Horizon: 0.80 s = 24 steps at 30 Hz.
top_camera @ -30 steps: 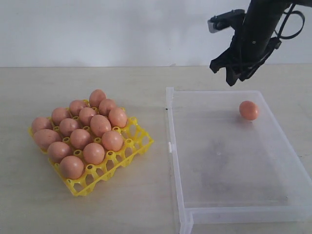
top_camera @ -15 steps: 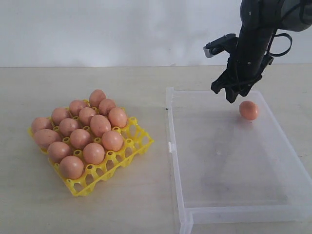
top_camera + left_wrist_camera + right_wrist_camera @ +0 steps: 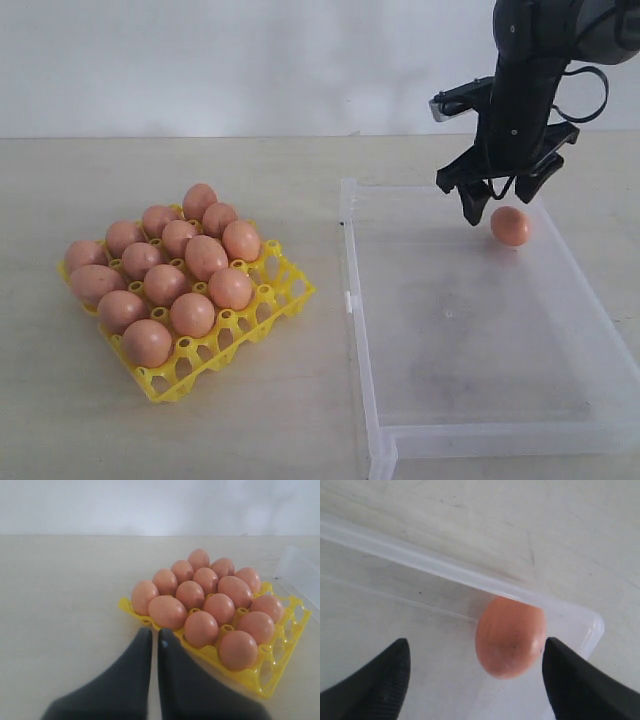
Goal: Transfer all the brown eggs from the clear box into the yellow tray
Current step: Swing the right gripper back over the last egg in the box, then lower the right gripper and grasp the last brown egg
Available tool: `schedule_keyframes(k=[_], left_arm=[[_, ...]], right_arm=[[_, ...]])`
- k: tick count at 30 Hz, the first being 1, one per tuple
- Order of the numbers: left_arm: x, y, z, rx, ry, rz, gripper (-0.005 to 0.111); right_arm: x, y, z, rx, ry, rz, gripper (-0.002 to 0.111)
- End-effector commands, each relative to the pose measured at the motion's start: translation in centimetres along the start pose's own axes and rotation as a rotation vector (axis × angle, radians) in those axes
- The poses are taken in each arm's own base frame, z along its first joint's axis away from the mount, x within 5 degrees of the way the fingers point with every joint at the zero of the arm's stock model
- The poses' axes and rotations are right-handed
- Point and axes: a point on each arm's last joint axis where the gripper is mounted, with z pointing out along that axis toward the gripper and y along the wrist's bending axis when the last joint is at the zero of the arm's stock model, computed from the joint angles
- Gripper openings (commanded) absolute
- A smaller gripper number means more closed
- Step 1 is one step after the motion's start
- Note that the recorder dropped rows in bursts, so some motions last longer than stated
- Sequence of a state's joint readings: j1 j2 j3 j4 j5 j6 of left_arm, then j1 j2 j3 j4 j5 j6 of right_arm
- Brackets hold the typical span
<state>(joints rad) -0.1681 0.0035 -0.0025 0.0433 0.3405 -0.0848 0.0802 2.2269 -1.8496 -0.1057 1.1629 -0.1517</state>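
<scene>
Exterior view, right arm (image 3: 520,90) reaching down, end effector (image 3: 505,203) spread wide over brown egg (image 3: 510,226) in clear box (image 3: 450,340)

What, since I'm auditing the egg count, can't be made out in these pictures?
Exterior view: rear cups of the bright yellow plastic lattice egg tray, hidden by oval orange-brown eggs.
Left wrist view: the large transparent plastic box, nearly all cut off by the frame edge.
Exterior view: the left tool lies outside the frame.

1. R arm (image 3: 520,90): dark, near vertical, wrist tipped down.
2. R gripper (image 3: 503,203): jaws spread wide, tips pointing down, gripping nothing.
3. L gripper (image 3: 153,636): jaws closed tip to tip w/ thin slit between, empty.
</scene>
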Motion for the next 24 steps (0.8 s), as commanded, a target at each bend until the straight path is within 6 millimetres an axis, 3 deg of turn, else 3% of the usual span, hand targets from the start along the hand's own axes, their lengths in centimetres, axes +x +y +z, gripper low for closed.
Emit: schedule_keyframes(k=[1,16,24], left_arm=[[0.0,0.0,0.0,0.006,-0.004,-0.003,0.004],[0.0,0.0,0.0,0.006,-0.004,-0.003,0.004],[0.0,0.0,0.0,0.006,-0.004,-0.003,0.004]], right_arm=[[0.1,-0.6,-0.2,0.058,0.012,0.042,0.064],[-0.2,-0.5,2.3,0.087,-0.11,0.047,0.064],[0.5,0.1,7.1,0.063,0.033,0.084,0.064]])
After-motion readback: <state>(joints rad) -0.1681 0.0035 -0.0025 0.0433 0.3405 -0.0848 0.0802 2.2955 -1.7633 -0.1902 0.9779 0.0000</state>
